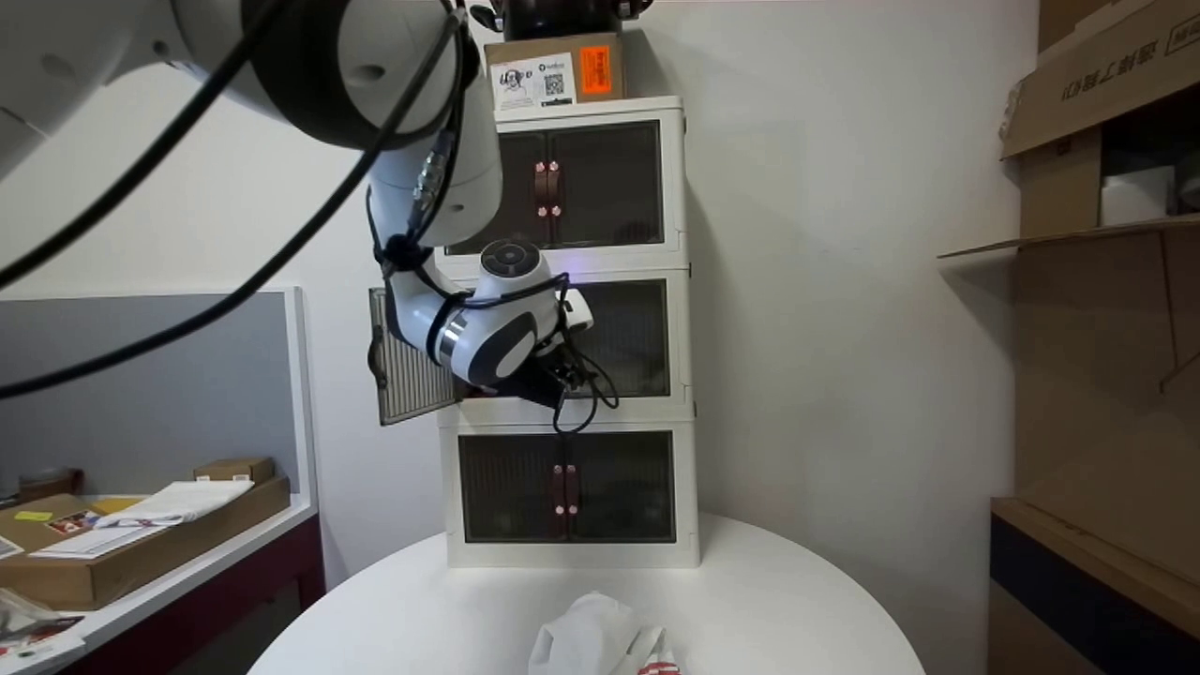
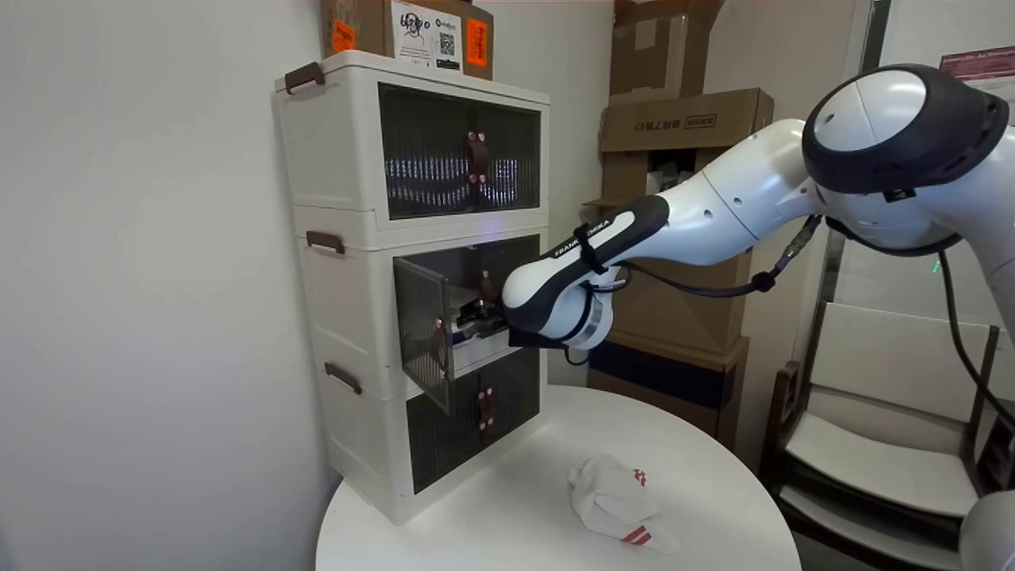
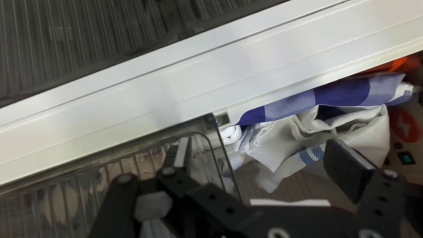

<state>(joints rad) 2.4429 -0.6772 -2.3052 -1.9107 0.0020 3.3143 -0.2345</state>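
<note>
Tool (image 3: 259, 145) is standing at the mouth of the middle bay (image 2: 481, 351), jaws well apart, nothing clamped. White cloth (image 3: 284, 142) (blue stripes) is lying crumpled in the bay just ahead of the tool, partly framed by the jaws; contact isn't showing. Purple cloth (image 3: 340, 94) is lying past it along the bay's rim, with an orange piece (image 3: 398, 64) poking out farther from the tool.

Done, as far as I'm seeing: open door (image 1: 408, 366) is hanging swung out to the side of the tool, so it's giving access. Shut door (image 1: 626, 337) is covering the rest of the bay on the tool's other side. Top doors (image 1: 609, 187) and bottom doors (image 1: 623, 487) are sitting closed, above and below the tool.

Left: no grip is showing, and the cloths ahead of the tool are lying loose. Desk cloth (image 2: 610, 496) (red stripes) is resting on the desk (image 2: 714, 500), well below the tool and apart from it; not counting it as finished work, since I'm seeing nothing that settles it.

I'm judging this early: access is looking sorted, picking is pending. In the wrist view a clear door corner is showing between the jaws; I'm reading it as the shut door's, can't confirm touching, and it's looking like a snag risk.
</note>
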